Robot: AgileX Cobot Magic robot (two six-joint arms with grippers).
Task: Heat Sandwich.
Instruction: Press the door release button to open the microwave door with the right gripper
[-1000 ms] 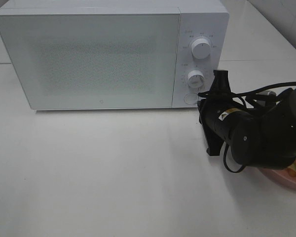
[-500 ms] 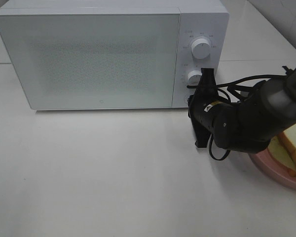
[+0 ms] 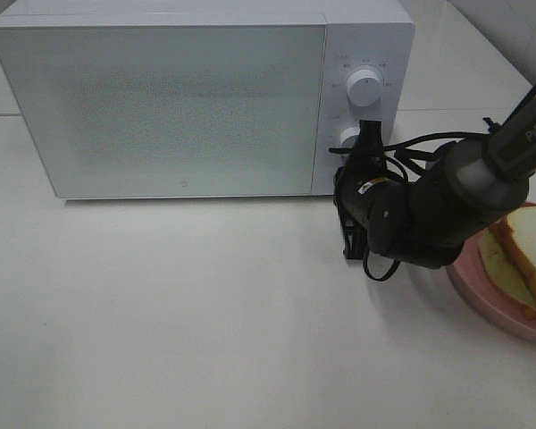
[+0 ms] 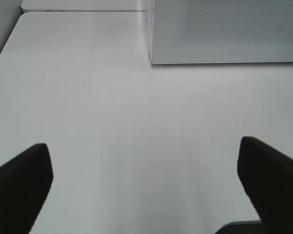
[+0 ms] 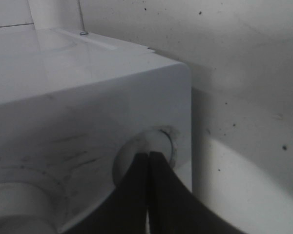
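Right claw (image 5: 148,155) nearer now, pressed together at microwave (image 3: 161,98) corner button (image 5: 154,137); left claw (image 4: 144,146) spread above table (image 4: 88,87).

The microwave (image 3: 201,98) is white with a finely dotted grey front. The plate (image 3: 487,308) is pink, the sandwich (image 3: 527,241) white with tan crust.

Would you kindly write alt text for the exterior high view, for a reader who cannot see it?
The shut right gripper points at the lower control panel of a closed white microwave; a sandwich on a pink plate sits at right.
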